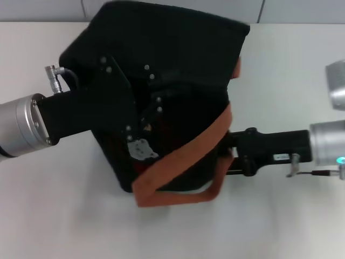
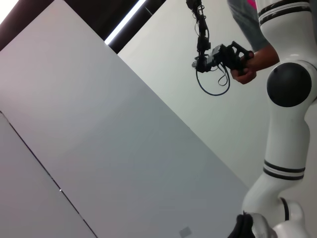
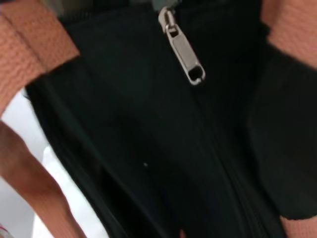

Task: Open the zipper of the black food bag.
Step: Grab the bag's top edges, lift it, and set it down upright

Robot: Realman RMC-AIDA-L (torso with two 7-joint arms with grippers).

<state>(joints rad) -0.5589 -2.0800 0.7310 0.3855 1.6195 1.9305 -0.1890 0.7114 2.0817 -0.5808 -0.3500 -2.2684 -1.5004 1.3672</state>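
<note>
White table (image 1: 64, 216) carries the boxy black fabric food bag (image 1: 172, 59) with orange-brown webbing handles (image 1: 183, 156) at its centre. Both arms press in from either side; whether the left tool or right tool is open cannot be told. Its silver zipper pull (image 3: 182, 49) hangs close before the right wrist.

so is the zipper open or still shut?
Cannot tell. The right wrist view shows the zipper with its silver pull tab hanging free; the track is too dark to read.
</note>
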